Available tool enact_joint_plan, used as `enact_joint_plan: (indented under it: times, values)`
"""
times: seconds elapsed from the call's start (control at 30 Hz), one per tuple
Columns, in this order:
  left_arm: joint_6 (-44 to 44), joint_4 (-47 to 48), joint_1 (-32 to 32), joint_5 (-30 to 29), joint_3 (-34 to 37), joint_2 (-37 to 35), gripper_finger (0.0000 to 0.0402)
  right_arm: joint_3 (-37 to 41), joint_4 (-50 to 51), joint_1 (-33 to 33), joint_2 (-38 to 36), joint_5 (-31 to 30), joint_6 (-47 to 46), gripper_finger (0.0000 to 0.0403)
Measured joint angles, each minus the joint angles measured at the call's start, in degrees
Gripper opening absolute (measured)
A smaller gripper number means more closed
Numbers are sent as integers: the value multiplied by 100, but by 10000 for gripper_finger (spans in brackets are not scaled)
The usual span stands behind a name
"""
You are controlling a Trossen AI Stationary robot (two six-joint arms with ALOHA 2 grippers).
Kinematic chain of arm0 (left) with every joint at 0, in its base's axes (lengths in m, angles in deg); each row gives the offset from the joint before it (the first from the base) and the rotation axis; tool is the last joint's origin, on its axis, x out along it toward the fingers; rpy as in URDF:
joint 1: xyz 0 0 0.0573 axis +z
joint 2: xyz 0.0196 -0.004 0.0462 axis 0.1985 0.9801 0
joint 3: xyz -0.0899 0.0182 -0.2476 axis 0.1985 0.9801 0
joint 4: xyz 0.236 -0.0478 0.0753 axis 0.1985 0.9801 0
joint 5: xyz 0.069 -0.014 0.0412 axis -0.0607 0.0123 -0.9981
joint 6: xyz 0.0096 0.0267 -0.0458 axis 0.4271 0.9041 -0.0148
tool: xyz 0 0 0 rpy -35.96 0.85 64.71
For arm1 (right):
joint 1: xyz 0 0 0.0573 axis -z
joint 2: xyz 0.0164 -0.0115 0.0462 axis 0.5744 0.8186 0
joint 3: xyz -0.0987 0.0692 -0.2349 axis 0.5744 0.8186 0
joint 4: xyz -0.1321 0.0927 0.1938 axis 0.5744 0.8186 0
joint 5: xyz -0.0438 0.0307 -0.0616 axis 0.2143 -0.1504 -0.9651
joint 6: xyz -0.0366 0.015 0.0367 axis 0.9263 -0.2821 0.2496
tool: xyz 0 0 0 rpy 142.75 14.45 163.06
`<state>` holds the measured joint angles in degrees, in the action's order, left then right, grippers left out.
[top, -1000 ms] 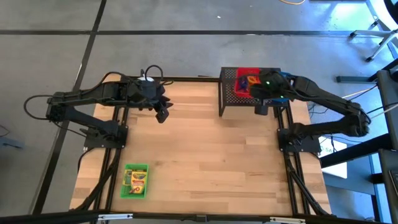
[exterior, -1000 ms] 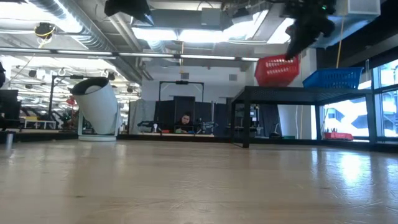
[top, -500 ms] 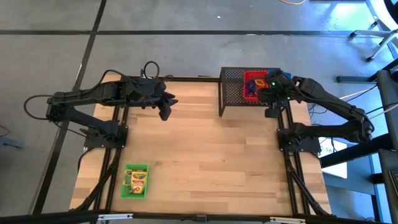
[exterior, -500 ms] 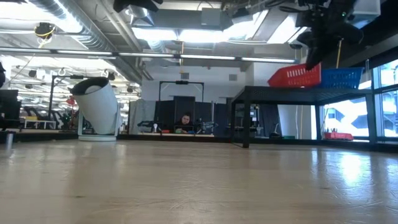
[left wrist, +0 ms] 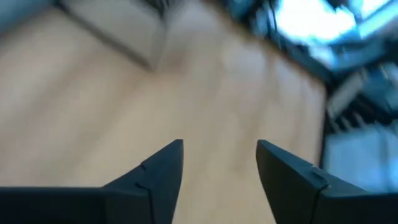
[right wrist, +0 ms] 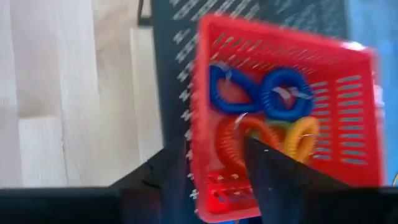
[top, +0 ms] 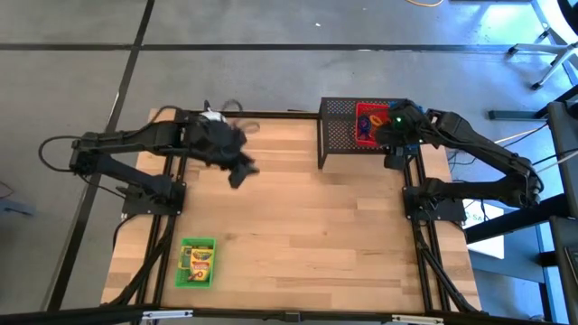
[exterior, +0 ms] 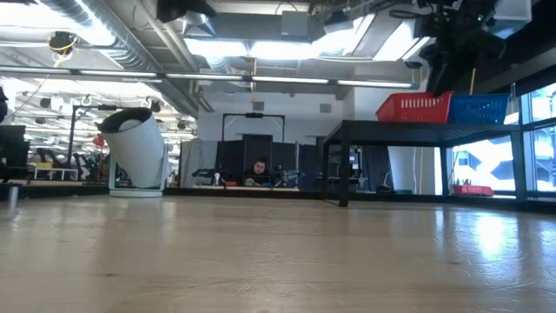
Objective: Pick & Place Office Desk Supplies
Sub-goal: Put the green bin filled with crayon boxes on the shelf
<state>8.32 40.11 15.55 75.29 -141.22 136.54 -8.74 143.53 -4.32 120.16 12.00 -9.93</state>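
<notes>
A red tray (right wrist: 286,106) rests level by its base on the black mesh rack (top: 334,135) at the table's far right. It holds two blue loops (right wrist: 231,93), an orange loop (right wrist: 239,140) and a yellow one (right wrist: 301,137). A blue tray (exterior: 476,109) sits right beside it. My right gripper (right wrist: 214,146) is open over the red tray's end next to the blue tray (exterior: 434,97). My left gripper (left wrist: 219,155) hangs open above bare wood at the far left (top: 239,171). A green tray (top: 197,262) with yellow-green boxes lies near the front left. My right gripper comes slanting down from above with one finger (right wrist: 267,168) inside the red tray and the other (right wrist: 168,168) outside its side wall (right wrist: 194,124). Whether either finger touches that wall I cannot tell. The tray rests on the rack.
A white round object (exterior: 137,152) stands at the table's far left edge, behind my left arm. The rack takes up the far right corner. Bare wood (top: 307,226) spreads across the middle and the near right of the table.
My right gripper has carried the red tray along the rack toward the table's right edge. The tray was lifted and tilted and now lies level on the rack against the blue tray. My left gripper has turned about its wrist and moved a little toward the table's front.
</notes>
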Motion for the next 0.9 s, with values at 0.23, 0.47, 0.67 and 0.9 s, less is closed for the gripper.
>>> enact_joint_plan:
  times: [0.23, 0.47, 0.67, 0.9]
  values:
    - [-1471, 1361, -1171, 1245, 1, 613, 215, -741, 65, 2, 0, 41, -723, 199]
    - [-2610, 1860, -2629, 1246, 2, 1430, 209, -1418, 46, 2, 0, 41, -1242, 197]
    - [-2538, 1954, -3891, 1295, 4, 2001, 200, -1520, -90, 2, 2, 42, -885, 191]
    - [-2581, 1807, -5025, 1262, 4, 2675, 196, -1520, -87, 2, 15, 60, -752, 189]
